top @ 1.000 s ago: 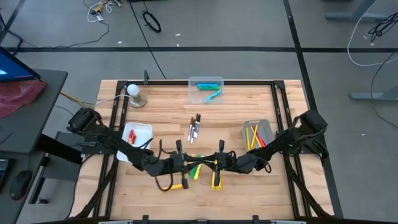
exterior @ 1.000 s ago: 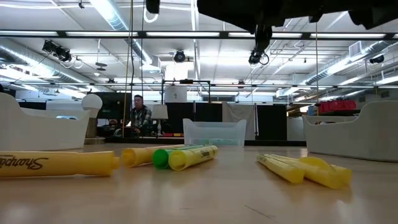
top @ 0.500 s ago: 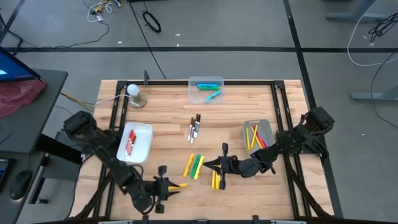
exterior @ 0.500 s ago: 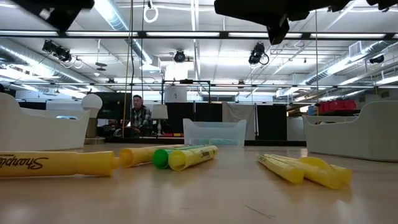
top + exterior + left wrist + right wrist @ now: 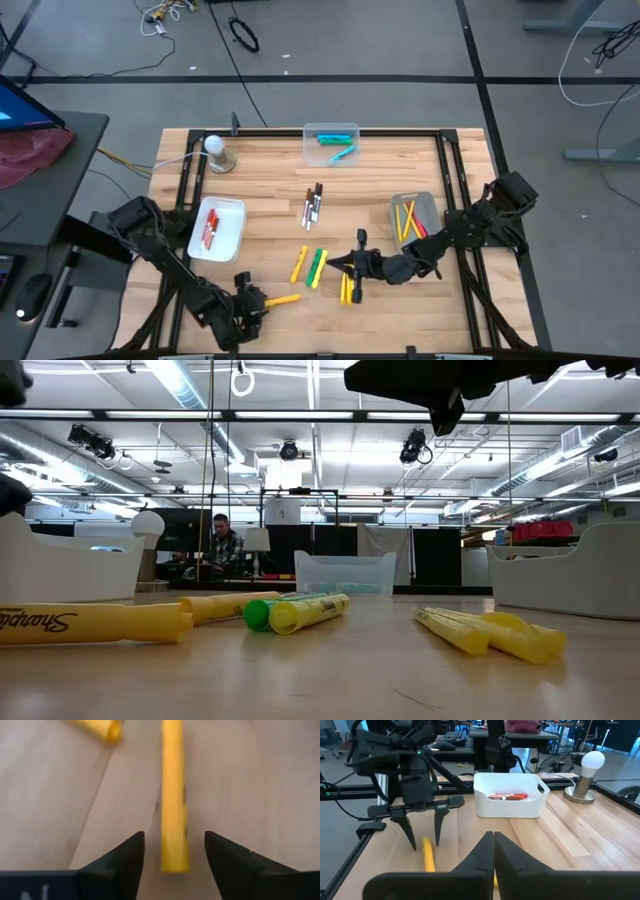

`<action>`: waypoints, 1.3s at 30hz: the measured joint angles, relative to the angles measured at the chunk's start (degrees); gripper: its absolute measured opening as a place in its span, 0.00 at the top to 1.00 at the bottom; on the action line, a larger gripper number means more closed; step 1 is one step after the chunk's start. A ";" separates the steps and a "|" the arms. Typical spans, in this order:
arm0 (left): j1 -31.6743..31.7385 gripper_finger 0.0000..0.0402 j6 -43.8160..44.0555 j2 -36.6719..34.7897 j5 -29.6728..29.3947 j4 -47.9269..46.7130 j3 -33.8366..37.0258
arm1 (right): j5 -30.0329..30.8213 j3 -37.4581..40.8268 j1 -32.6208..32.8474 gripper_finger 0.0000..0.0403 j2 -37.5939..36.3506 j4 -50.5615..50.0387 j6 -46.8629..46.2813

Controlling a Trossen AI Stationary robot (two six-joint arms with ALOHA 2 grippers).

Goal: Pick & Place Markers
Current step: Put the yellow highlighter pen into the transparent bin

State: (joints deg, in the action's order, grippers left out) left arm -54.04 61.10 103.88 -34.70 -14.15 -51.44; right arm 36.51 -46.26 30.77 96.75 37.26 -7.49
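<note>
Since light, stiff, slick: take slim yellow marker (image 5: 173,795) mid-barrel, near tabletop's front edge. Left gripper (image 5: 174,862) spread astride it; right gripper (image 5: 493,845) pinched empty.

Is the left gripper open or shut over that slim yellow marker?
Open: the left gripper has its fingers spread either side of the slim yellow marker, not touching it.

I can read one brand only: "Sharpie" in dark script along the yellow marker (image 5: 90,623) lying nearest on my left. A green-capped yellow marker (image 5: 300,610) bears dark print too small to make out
</note>
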 joint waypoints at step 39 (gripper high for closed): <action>18.32 0.81 -23.15 -3.00 2.38 -4.69 -15.34 | -17.52 -8.59 -1.12 0.39 0.70 -25.76 1.49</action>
State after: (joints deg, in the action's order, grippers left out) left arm -35.73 37.94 100.88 -32.32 -18.85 -66.78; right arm 18.99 -54.85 29.65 97.45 11.50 -6.00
